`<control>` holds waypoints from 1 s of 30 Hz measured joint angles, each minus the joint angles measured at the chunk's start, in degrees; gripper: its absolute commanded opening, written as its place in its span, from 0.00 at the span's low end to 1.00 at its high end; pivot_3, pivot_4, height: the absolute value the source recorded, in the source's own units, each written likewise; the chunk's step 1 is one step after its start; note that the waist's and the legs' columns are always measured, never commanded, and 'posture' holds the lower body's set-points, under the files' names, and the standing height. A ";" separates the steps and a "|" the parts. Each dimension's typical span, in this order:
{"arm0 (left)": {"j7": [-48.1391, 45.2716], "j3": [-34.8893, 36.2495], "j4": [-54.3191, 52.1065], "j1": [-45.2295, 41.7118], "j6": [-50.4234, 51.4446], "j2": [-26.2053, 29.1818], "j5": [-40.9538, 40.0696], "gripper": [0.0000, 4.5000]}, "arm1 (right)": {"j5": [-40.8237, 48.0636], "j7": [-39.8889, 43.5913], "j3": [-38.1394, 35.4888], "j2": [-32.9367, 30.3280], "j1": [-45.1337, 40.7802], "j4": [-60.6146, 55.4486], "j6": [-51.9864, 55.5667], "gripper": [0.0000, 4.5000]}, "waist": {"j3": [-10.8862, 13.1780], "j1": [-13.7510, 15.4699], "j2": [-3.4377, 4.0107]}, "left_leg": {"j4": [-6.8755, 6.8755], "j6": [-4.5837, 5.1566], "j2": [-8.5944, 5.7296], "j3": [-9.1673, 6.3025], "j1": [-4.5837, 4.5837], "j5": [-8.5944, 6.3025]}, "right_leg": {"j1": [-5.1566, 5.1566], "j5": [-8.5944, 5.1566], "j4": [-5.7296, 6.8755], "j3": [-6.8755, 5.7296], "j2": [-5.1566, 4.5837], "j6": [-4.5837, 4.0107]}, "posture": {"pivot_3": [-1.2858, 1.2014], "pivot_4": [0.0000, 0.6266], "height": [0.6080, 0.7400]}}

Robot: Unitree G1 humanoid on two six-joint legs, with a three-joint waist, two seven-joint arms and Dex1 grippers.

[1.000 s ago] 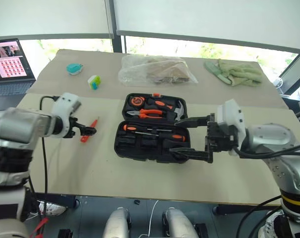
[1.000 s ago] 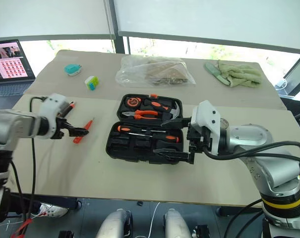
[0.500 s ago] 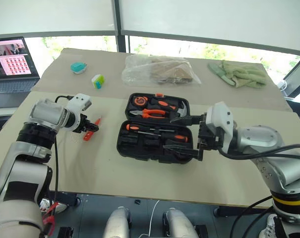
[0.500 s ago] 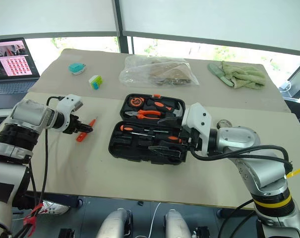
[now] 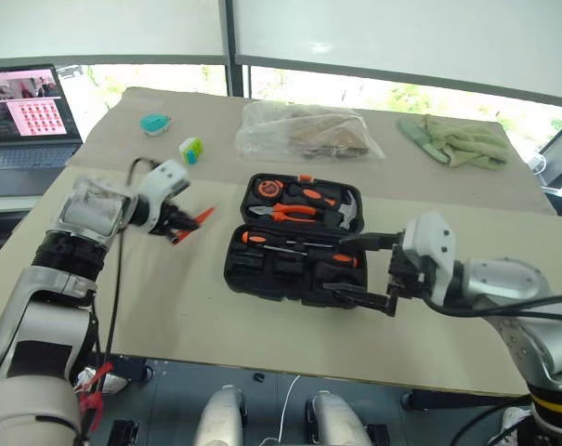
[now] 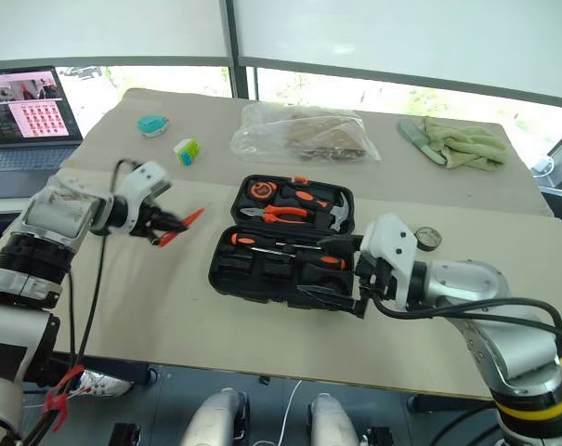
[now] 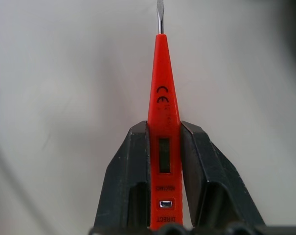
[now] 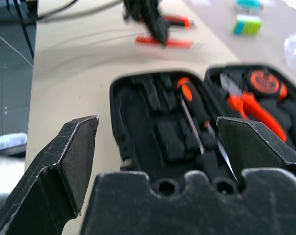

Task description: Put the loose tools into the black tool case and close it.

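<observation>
The black tool case lies open in the middle of the table. Two black-and-orange screwdrivers sit in its near half. A hammer and orange-handled pliers rest in the far half. Left of the case, my left gripper is shut on the slim all-orange screwdriver, held just above the table. In the left wrist view the screwdriver runs straight out between the fingers. My right gripper is open over the case's near right corner, nothing between its fingers.
At the back stand a clear plastic bag, a green cloth, a teal gadget and a green-white gadget. A laptop sits at the far left. The table's front edge runs just below the case.
My left gripper has shut on the orange screwdriver, lifted it off the table and carried it right, toward the case. The right gripper has dropped slightly and stays open. The camera has shifted.
</observation>
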 measured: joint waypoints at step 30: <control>-15.50 -14.23 14.02 -8.07 -19.84 -15.66 19.30 0.09 | -9.22 -3.25 10.92 5.94 -6.87 7.18 -2.77 1.00 | -0.01 -0.99 0.07 | 0.28 0.07 0.00 -0.14 0.05 -0.02 | 0.08 0.00 0.21 0.08 0.10 0.09 | 0.52 0.24 1.00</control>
